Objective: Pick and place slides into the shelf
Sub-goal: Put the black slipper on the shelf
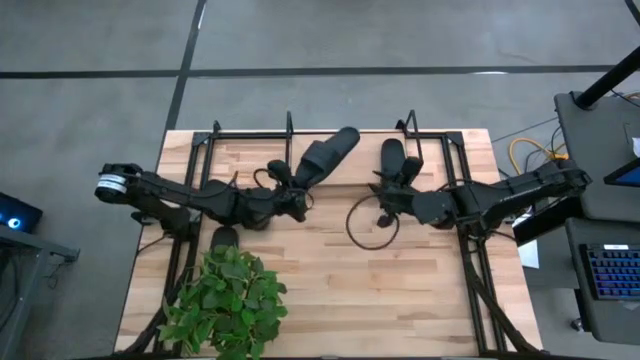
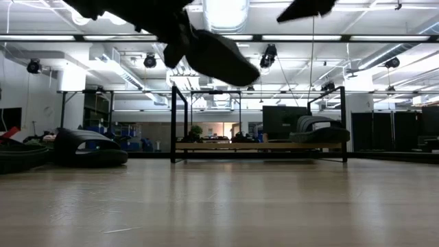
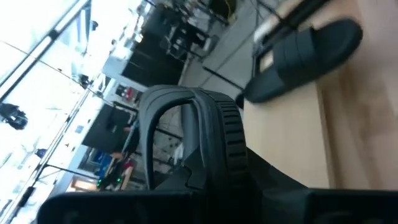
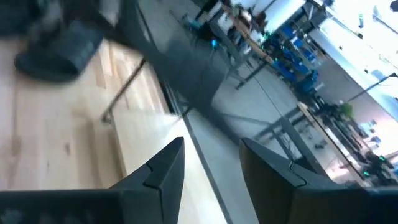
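High view findings, taken from the left side across. The left pincer (image 1: 298,192) is clamped on a slide (image 1: 328,155), which hangs clear of the worktop (image 1: 330,300) and points out beyond the fingertips toward the shelf (image 1: 250,133). The left wrist view shows that slide's ribbed strap (image 3: 211,134) arching directly ahead of the pincer, so the hold appears to be at the heel end or sole edge behind the strap. Low view confirms the slide (image 2: 219,56) airborne, tilted toe-down. A further slide (image 2: 90,147) rests on the worktop well off to the side of the left pincer.

The right pincer (image 1: 384,193) hovers with its fingers apart and nothing between them, as the right wrist view (image 4: 211,171) shows. A slide (image 1: 393,158) lies just beyond its fingertips at the shelf. A dark loop of the arm's own cable hangs above the worktop beside this pincer.

Handling assessment: the slides look light, of moulded foam or rubber, and somewhat flexible; a hold at one end is likely to let the sole droop or swing. The surface appears matte, so slip risk is judged low. The strap or the sole edge beside it is judged the firmest place to take hold.
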You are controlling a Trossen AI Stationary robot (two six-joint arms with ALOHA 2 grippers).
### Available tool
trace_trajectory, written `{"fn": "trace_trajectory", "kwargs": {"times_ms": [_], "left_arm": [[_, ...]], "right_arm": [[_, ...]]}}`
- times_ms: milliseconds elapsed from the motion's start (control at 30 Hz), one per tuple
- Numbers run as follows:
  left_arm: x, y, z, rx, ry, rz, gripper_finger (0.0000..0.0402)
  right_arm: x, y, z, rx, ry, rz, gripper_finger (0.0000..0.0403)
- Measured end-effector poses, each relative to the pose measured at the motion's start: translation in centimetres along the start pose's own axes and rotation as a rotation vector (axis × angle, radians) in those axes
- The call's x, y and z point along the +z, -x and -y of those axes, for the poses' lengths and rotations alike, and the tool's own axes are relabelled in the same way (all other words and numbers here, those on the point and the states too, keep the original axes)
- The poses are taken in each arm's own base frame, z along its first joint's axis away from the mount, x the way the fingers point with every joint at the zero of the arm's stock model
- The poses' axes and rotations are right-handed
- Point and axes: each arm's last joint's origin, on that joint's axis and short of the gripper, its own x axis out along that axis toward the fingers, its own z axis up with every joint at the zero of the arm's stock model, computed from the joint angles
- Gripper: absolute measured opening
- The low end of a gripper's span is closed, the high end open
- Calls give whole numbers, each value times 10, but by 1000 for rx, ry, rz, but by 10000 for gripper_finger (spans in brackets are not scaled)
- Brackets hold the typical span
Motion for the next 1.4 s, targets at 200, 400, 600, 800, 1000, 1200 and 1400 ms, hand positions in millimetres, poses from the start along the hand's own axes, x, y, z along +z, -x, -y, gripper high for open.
{"fn": "trace_trajectory", "kwargs": {"times_ms": [200, 400, 600, 800, 1000, 1200, 1400], "left_arm": [[14, -13, 4, 2, -82, 10, 17], [27, -31, 17, -16, -204, 4, 17], [37, -41, 20, 4, -271, -20, 17], [44, -38, 14, 26, -243, 28, 17], [56, -31, 13, 14, -288, 180, 17], [58, -30, 11, 31, -267, 221, 17], [60, -29, 10, 27, -304, 275, 17]], "right_arm": [[11, 3, 8, 80, 21, 43, 154], [19, 2, 12, 124, 78, -37, 156], [19, 9, 27, 149, 7, -80, 155], [7, 15, 58, 309, -178, 30, 155], [-12, 12, 77, 401, -249, 113, 155], [-16, 12, 87, 471, -282, 169, 155], [-18, 5, 86, 491, -275, 149, 155]]}}
